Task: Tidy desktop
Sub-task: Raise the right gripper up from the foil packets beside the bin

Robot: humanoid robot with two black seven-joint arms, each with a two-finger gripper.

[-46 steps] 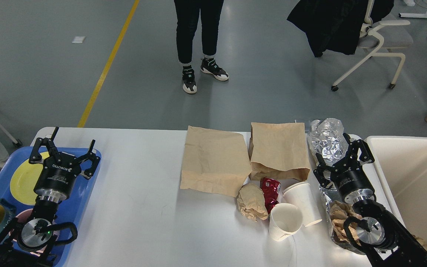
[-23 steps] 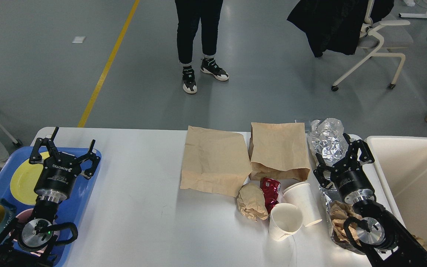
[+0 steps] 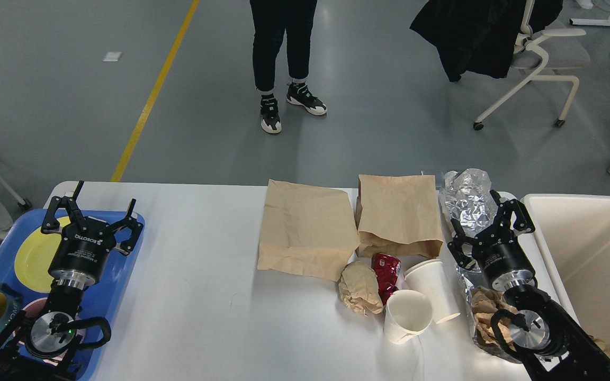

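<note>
Jaws of left gripper (image 3: 91,209) spread wide, empty, above blue tray (image 3: 125,275) at 9 o'clock. Right gripper (image 3: 487,219) jaws also open, over crumpled foil (image 3: 466,198) at 3 o'clock, holding nothing. Desktop (image 3: 199,296) fills lower centre. Cream bin (image 3: 591,259) at far 3 o'clock. Two paper bags (image 3: 305,227) lie flat at centre; two white cups (image 3: 416,304) toward 5 o'clock.

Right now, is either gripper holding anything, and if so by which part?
Nothing is held. The left gripper is open above the blue tray; the right gripper is open over the crumpled foil, gripping none of it.
</note>
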